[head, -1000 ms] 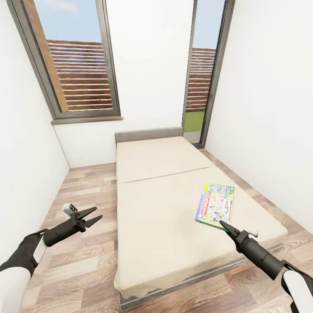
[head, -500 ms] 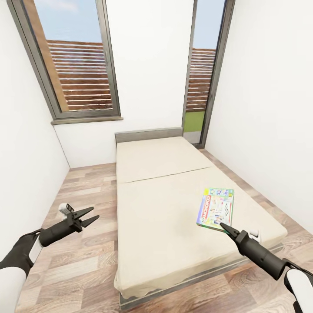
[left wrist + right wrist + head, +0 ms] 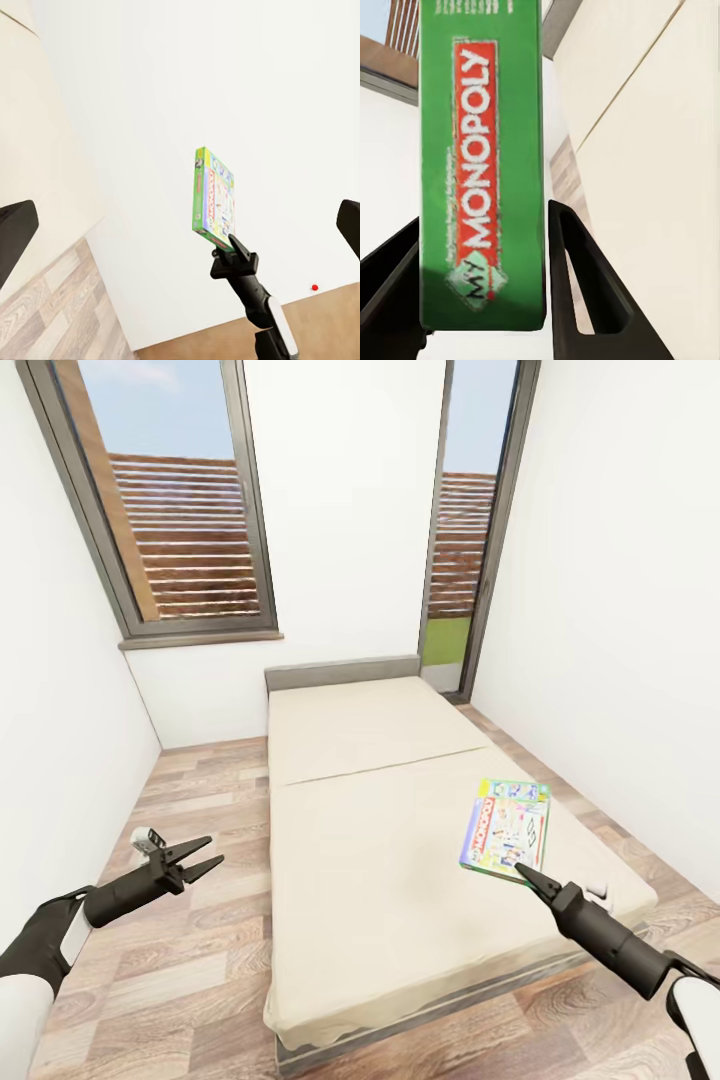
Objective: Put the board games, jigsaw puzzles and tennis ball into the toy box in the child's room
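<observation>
while r gripper [image 3: 522, 872] at board game [image 3: 506, 828]

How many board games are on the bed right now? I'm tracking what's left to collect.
0. The board game is held up clear of the bed, its near edge between the right hand's fingers. None other shows.

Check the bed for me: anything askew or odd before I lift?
One thing: the Monopoly board game is not flat. In the left wrist view it stands on edge, pinched between the right gripper fingers by its green side, clear of the bed. The left gripper hangs open over the floor.
</observation>
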You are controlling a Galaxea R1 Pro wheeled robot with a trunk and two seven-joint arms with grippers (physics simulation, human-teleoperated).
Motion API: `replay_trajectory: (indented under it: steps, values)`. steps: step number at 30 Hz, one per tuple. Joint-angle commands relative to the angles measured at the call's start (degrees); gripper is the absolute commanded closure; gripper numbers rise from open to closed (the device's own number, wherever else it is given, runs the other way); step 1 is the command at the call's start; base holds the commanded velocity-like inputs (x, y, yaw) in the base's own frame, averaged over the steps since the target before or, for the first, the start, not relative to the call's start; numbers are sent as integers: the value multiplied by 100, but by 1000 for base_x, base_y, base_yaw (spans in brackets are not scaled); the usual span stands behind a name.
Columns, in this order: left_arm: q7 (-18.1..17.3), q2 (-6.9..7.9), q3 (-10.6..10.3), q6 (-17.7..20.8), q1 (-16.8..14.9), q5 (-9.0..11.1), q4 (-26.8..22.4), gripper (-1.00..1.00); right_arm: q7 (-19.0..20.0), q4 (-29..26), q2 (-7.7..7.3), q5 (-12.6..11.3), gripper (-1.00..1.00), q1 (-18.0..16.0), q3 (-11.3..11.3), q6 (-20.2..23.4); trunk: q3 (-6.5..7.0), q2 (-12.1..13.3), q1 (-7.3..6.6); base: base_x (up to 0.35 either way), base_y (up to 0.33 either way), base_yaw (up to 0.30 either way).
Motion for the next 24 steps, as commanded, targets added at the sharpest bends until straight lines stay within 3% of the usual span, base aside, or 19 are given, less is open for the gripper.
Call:
replay_trajectory:
  steps: [1, 24]
  values:
    - [-24, 4, 0, 61, -3, -9, 0, -100, 27, 5, 4, 15, 100, -4, -22, 32, 13, 38, -23, 0, 0, 0]
    - [38, 11, -1, 52, -6, -12, 0, -100, 28, 35, 32, 21, 100, -4, -46, 25, 426, 961, -528, 0, 0, 0]
